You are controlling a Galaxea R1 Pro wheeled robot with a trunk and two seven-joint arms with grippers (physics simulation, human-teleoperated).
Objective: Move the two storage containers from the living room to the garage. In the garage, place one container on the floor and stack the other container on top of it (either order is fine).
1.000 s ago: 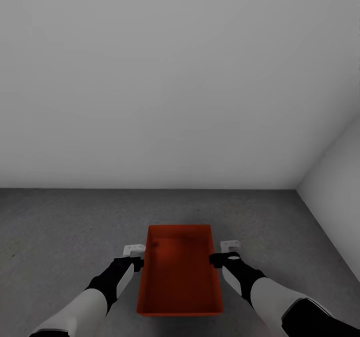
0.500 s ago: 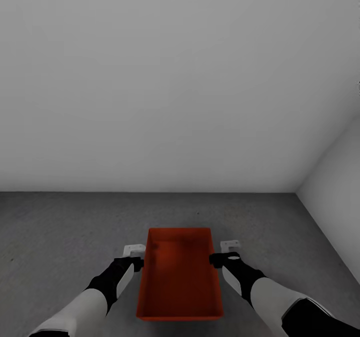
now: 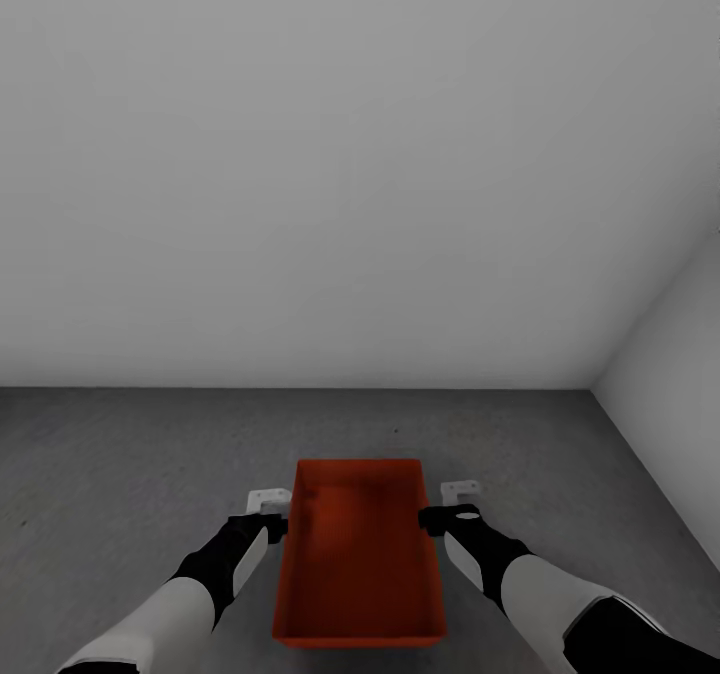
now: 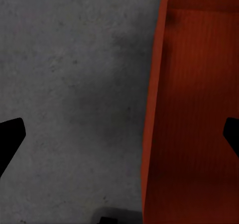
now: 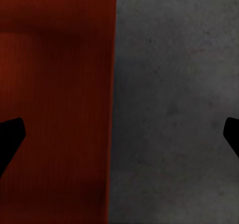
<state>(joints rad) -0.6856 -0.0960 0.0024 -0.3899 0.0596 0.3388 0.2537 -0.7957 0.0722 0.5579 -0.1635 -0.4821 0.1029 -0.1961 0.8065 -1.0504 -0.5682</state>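
A: Since the earlier frame, container's far rim sits slightly lower in head view; arms unchanged.

B: Grip state?

A: Left gripper (image 3: 270,510) and right gripper (image 3: 449,506) both spread, one finger inside and one outside each long wall. Whether the pads touch: cannot tell. Storage container (image 3: 360,554) lies between them, over the floor (image 3: 120,454) of the garage, wall (image 3: 350,154) beyond.

B: Progress?

A: Judged partway: one bin delivered, resting or near resting. Second bin and stacking remain.

B: Markings?

A: No readable writing.
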